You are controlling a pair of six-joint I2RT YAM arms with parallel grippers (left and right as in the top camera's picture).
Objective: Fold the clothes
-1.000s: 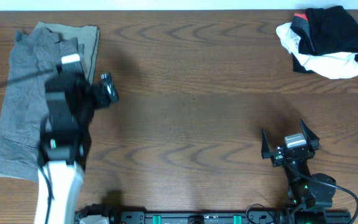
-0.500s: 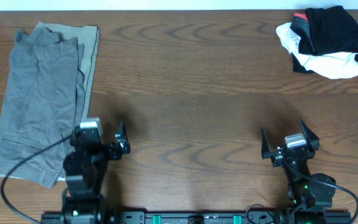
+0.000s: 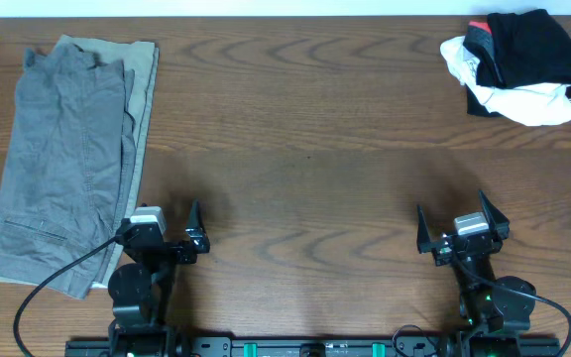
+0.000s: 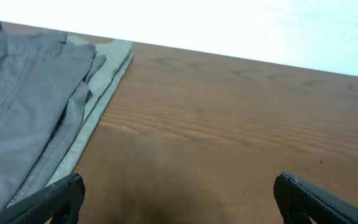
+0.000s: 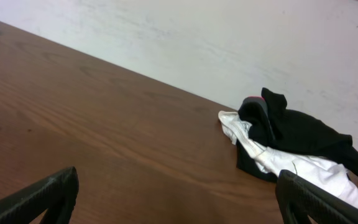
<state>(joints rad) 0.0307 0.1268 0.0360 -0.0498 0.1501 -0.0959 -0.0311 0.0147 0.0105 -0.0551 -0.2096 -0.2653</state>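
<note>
Judging step in hand: keeping right gripper still, away from black leggings, lying crumpled over a white garment at far right corner of table. Advising pinching the coral waistband, dragging to centre, spreading flat before folding. Noting both pincers gaping apart, holding nothing. Noting left gripper sitting beside folded grey trousers. Seeing leggings bunched, matte, likely stretching.
</note>
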